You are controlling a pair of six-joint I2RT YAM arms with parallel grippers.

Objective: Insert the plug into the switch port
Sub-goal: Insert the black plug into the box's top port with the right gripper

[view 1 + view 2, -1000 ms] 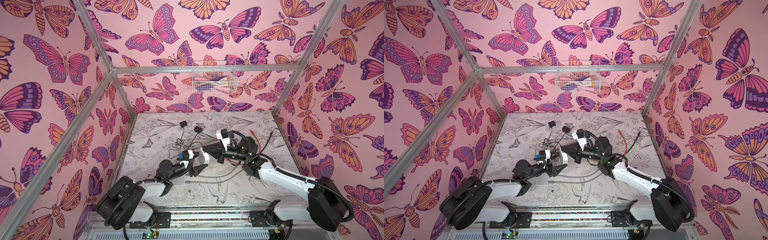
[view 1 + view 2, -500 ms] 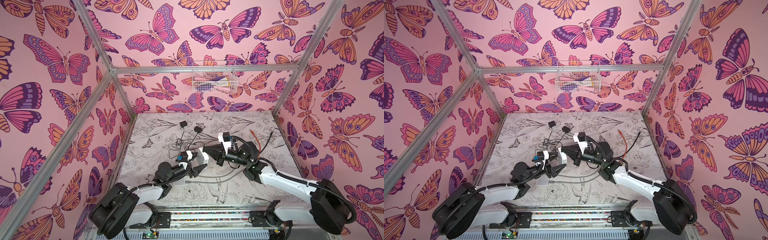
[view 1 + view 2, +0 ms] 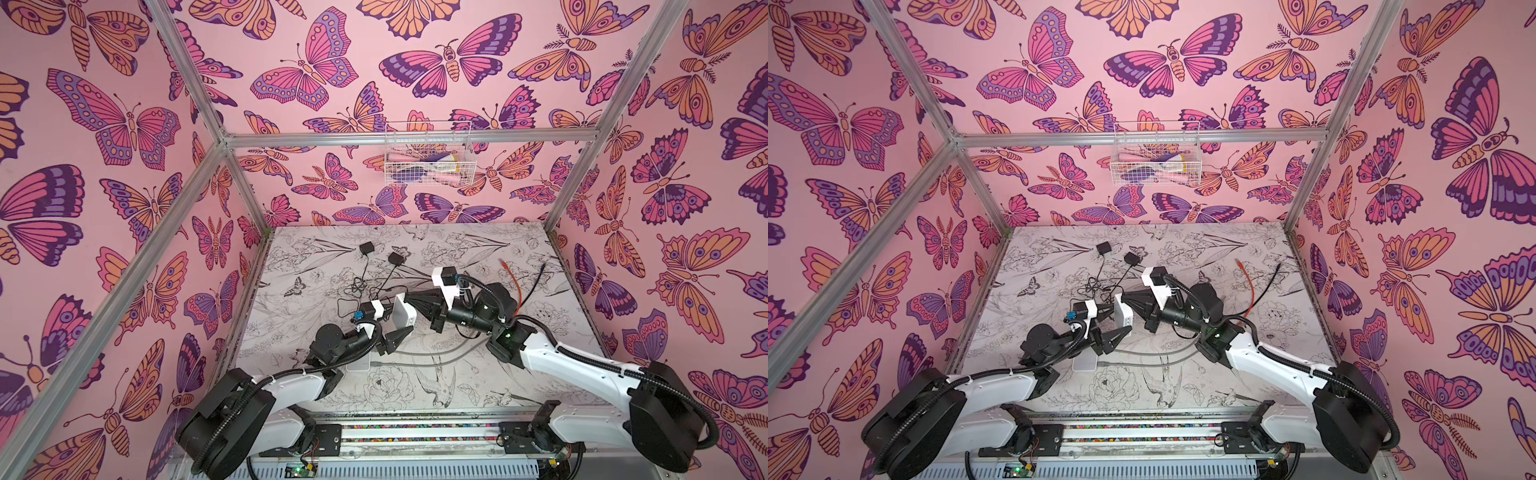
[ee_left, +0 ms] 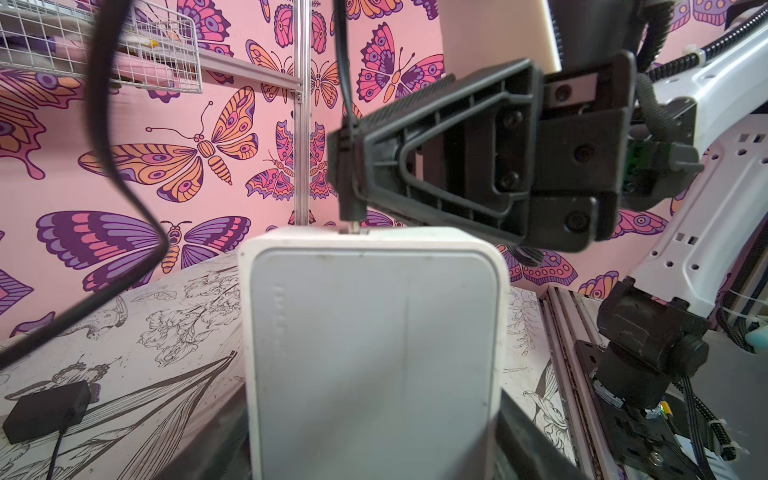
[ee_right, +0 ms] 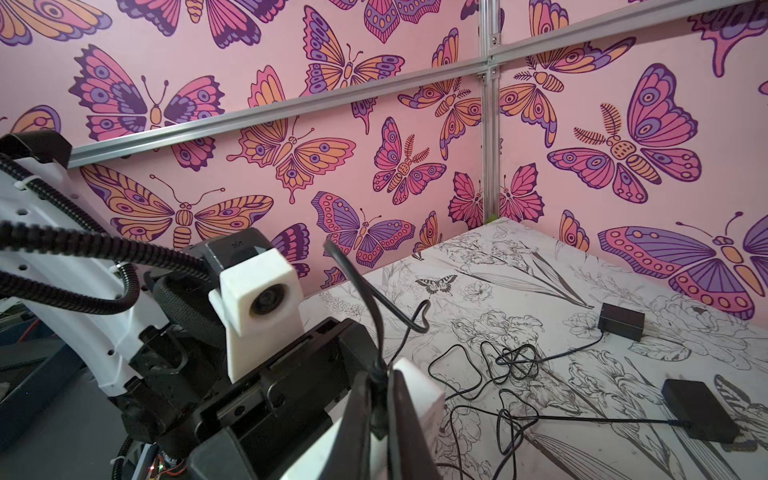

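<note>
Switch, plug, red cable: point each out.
switch (image 4: 374,353), left wrist view, middle of its white face.
plug (image 4: 352,212), left wrist view, barrel end just above the switch.
red cable (image 3: 502,262), a top view, its far connector end.

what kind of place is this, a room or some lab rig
Most likely a robot test booth, not a lived-in room: metal bars frame butterfly-print panels, and a left arm and right arm sit on a rail at the front.
</note>
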